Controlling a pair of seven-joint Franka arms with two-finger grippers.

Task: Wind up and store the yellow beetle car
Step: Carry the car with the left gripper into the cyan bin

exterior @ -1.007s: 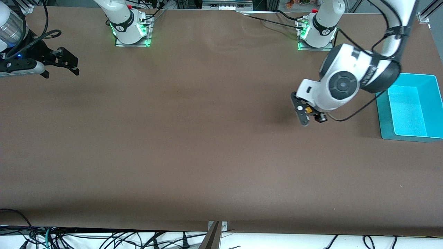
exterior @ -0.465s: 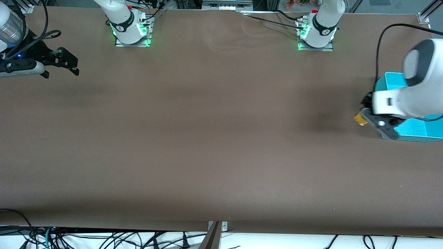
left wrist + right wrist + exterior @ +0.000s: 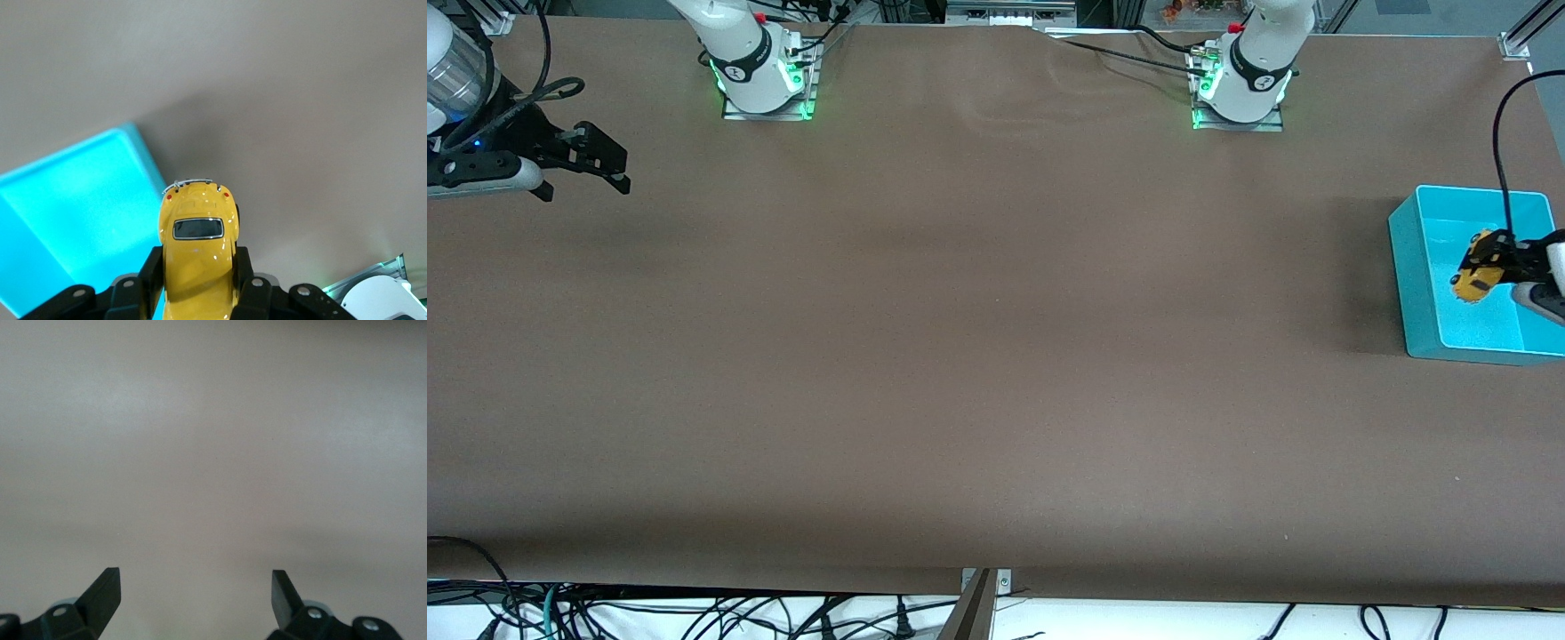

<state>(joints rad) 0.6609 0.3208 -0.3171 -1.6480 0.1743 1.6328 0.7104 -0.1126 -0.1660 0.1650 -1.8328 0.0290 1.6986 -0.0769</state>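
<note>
Yellow beetle car (image 3: 1474, 277), clamped in your left gripper (image 3: 1489, 267), has swung from mid-table to over the teal bin (image 3: 1409, 267), so release is next; your right gripper (image 3: 609, 164) waits, fingers apart.

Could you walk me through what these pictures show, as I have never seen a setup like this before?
These are two robot arms bolted along one edge of a brown table, each ending in a two-finger gripper. One picture comes from a high camera facing the arms; the other two come from cameras on each arm's wrist, looking past its own jaws.

The left gripper is shut on the yellow beetle car, a small toy, and holds it over the open turquoise bin at the left arm's end of the table. Its wrist camera shows the car pinched between the jaws, with the bin below.

The right gripper waits with its jaws open and empty at the right arm's end, above bare table.
</note>
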